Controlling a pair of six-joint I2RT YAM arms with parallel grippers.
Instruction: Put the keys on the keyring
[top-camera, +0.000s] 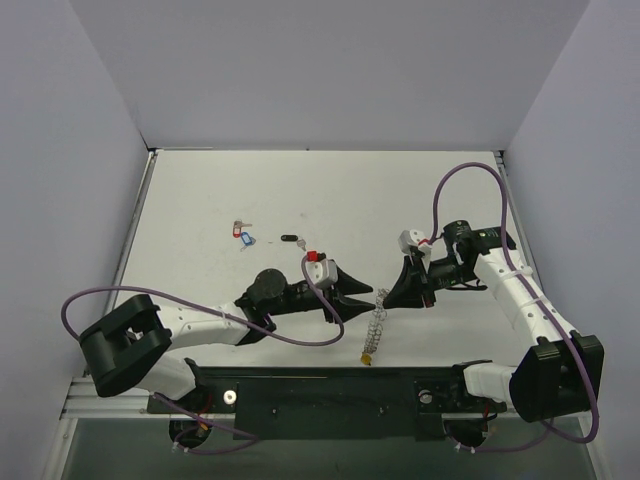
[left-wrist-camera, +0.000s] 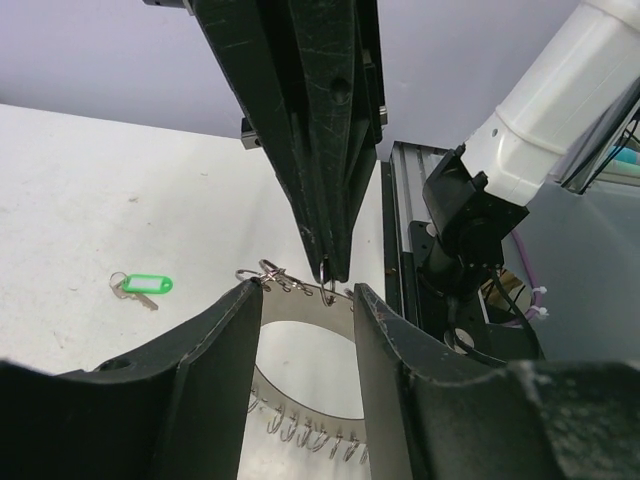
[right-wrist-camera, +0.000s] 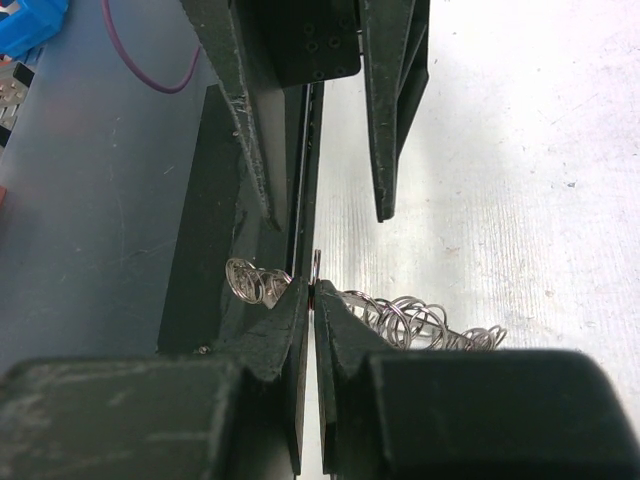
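Pinching one small loop of the keyring (right-wrist-camera: 420, 322) between pressed-together fingers, the right gripper (right-wrist-camera: 312, 288) holds the ring on edge near the table's (top-camera: 300, 190) near edge, with the yellow tag (top-camera: 367, 356) hanging in the air. The left gripper (left-wrist-camera: 305, 295) faces it tip to tip, its fingers spread to either side of the ring's top rim. The loose keys (top-camera: 243, 235) lie well apart on open table to the far left.
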